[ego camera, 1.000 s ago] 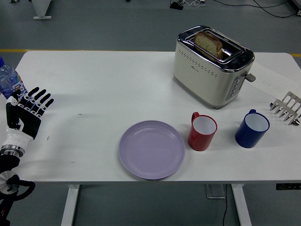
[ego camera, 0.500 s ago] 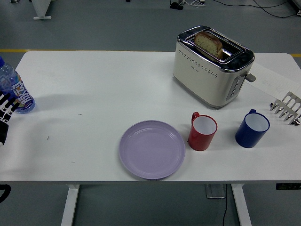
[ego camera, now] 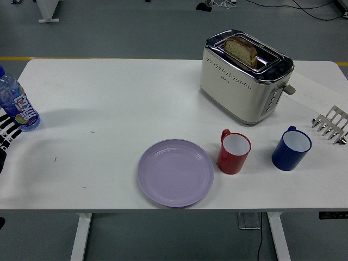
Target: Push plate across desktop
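I am seeing the plate (ego camera: 175, 172) lying near the table's (ego camera: 109, 98) near edge, just left of the red mug (ego camera: 234, 152). The left hand (ego camera: 6, 132) is showing at the left edge; I cannot tell its grip.

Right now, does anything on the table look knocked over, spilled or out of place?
Nothing stands out. The plate, red mug, blue mug and water bottle sit upright and dry; bread sits in the toaster.

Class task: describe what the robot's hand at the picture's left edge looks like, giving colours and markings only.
Only a sliver of the left hand shows: black fingers banded with white segments, giving a striped look. Its arm is cropped out, and the right hand is not in view.
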### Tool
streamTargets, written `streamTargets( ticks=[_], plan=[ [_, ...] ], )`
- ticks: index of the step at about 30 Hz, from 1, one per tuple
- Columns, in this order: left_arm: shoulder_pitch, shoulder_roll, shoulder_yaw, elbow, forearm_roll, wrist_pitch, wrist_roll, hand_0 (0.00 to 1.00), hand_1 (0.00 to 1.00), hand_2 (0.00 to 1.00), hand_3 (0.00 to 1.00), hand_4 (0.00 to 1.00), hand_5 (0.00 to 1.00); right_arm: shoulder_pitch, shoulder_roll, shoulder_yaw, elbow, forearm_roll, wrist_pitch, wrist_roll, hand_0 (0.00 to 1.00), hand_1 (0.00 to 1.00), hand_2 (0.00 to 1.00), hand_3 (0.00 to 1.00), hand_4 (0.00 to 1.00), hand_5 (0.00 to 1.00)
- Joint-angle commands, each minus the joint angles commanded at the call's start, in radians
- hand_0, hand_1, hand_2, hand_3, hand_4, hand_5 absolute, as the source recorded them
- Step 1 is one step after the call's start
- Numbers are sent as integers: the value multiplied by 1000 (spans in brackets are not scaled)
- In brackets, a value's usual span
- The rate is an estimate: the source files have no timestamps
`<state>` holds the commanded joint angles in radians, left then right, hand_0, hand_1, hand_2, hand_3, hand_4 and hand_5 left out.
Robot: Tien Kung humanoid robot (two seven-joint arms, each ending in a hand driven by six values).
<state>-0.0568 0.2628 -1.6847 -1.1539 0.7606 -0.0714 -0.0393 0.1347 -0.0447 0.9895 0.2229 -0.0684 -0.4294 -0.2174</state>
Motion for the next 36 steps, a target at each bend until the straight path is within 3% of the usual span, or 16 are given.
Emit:
streamTargets(
  ticks=[2, 7, 36],
  plan=[
    [0, 2, -4, -4, 15, -11, 40, 760, 735, 715, 618, 548, 998, 0, -1, 0, 0, 0, 0, 0, 550, 460, 568, 578, 311, 445],
    [-2, 4, -6, -13, 22, -23, 68, 765, 735, 714, 624, 551, 998, 0, -2, -2, 0, 2, 0, 2, 549, 460, 569, 578, 310, 445],
    [3, 2, 11, -9, -22, -14, 35, 772, 740, 718, 633, 555, 998, -14, -3, 8, 3, -4, -12, -3, 550, 459, 569, 578, 309, 445]
  ],
)
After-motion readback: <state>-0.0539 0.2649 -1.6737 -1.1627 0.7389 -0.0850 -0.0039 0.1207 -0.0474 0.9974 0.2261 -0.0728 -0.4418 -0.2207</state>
